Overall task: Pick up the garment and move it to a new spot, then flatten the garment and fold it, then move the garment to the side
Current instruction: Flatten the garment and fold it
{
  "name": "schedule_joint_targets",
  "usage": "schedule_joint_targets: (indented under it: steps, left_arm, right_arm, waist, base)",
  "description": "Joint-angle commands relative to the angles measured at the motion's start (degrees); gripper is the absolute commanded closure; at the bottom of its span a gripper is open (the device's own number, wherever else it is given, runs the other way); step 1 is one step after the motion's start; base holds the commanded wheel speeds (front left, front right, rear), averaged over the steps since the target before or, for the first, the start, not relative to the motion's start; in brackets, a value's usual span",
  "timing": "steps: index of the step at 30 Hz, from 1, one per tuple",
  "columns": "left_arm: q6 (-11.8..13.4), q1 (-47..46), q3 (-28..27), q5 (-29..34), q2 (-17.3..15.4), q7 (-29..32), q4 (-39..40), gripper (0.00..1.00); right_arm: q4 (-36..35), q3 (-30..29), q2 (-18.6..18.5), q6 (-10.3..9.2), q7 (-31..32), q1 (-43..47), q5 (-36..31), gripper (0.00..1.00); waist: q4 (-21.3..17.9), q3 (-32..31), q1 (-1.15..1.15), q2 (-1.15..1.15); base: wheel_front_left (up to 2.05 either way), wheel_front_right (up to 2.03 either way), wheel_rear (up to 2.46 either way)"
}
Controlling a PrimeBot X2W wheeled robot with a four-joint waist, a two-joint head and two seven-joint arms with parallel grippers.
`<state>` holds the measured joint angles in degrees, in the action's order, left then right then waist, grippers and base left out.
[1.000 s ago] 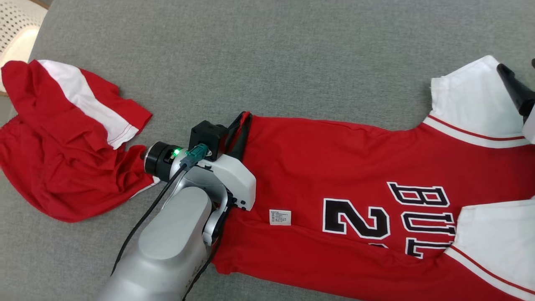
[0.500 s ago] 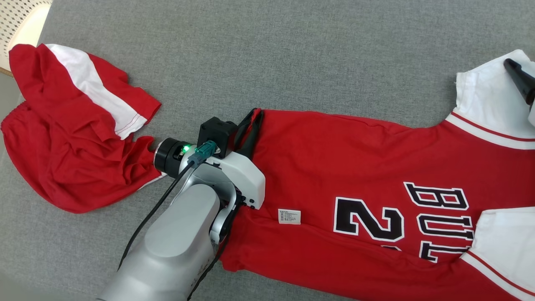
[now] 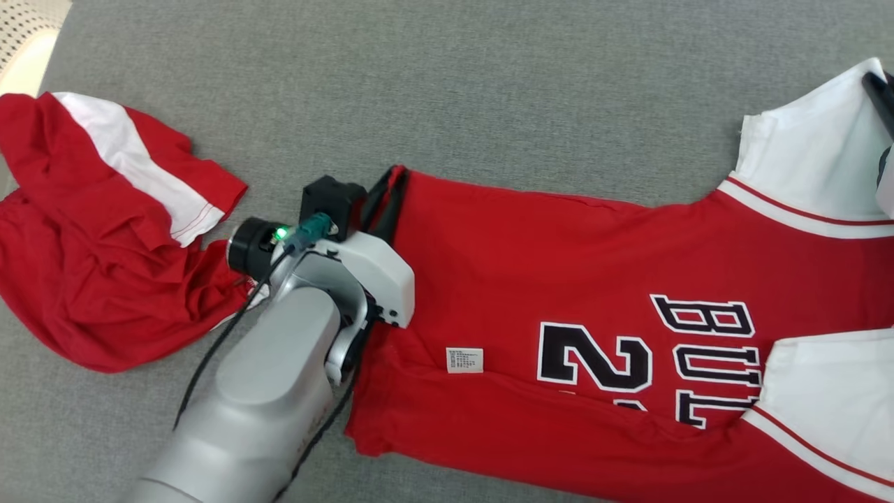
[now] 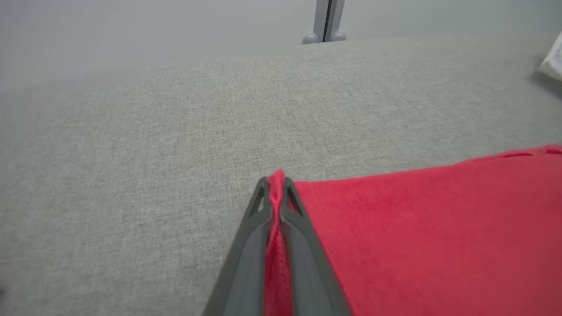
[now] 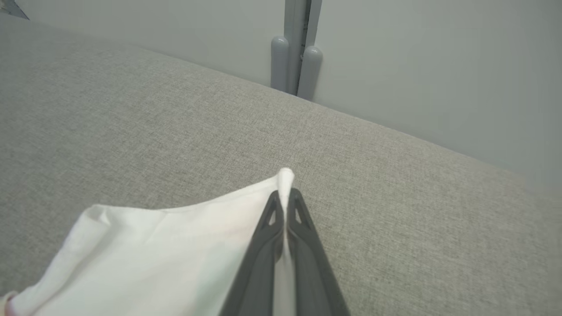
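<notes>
Head view: red cloth jersey with white sleeves (image 3: 559, 265) runs off the right and bottom edges. Folded-over red cloth covers the black lettering past "BUL", and a crease hides the digit after "2". Small white label (image 3: 464, 360): print too small to read. Right gripper (image 3: 876, 87): cut by the right edge. Left gripper (image 3: 397, 173): fingers just right of the black wrist camera (image 3: 332, 202). Crumpled red-and-white garment (image 3: 105, 230): cut by the left edge.

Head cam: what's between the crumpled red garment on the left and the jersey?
The left arm's wrist, over the grey surface; left gripper shut on the jersey at its corner. Seen in the head view.
</notes>
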<state>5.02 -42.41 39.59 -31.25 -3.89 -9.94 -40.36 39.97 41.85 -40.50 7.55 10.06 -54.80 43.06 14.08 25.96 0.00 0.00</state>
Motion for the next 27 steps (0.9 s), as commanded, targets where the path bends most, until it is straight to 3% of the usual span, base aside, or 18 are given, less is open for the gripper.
schedule_joint_targets:
  steps: [1,13,22,24,25,27]
  left_arm:
    - [-0.3,-1.8,-0.4,0.1,-0.6,0.0,-0.4,1.0]
    - [-1.6,-9.9,-2.1,-0.6,-2.0,-0.7,-7.3,1.0]
    - [-4.7,-9.4,-0.1,0.4,-2.3,-3.2,-12.5,1.0]
    - [-5.3,-8.5,1.1,1.5,-2.9,-3.6,-12.8,0.9]
    - [-5.4,-8.1,1.6,1.8,-3.2,-3.7,-12.9,0.89]
    - [-5.8,-7.1,1.9,1.7,-3.5,-3.8,-12.7,1.0]
  right_arm:
    - [0.5,0.3,0.2,-0.12,-1.3,-1.1,0.0,1.0]
    - [6.9,2.4,2.2,-0.12,-14.0,-8.7,-5.0,1.0]
    - [8.3,5.6,5.6,-0.12,-21.0,-4.9,-1.6,1.0]
    - [7.8,6.0,5.6,-0.12,-21.7,-3.3,-0.6,1.0]
    - [7.2,6.3,5.7,-0.12,-22.1,-2.4,0.0,1.0]
    - [5.7,5.7,5.6,-0.12,-22.6,-0.3,2.4,1.0]
  waist:
    - [-0.6,-0.1,0.0,0.0]
    - [-3.4,0.5,0.0,0.0]
    - [-5.1,-4.2,0.0,0.0]
    - [-5.5,-5.7,0.0,0.0]
    - [-5.7,-6.5,0.0,0.0]
    - [-6.0,-8.0,0.0,0.0]
  base:
    - [0.0,0.0,0.0]
    - [0.0,0.0,0.0]
    - [0.0,0.0,0.0]
    - [0.0,0.0,0.0]
    - [0.0,0.0,0.0]
    - [0.0,0.0,0.0]
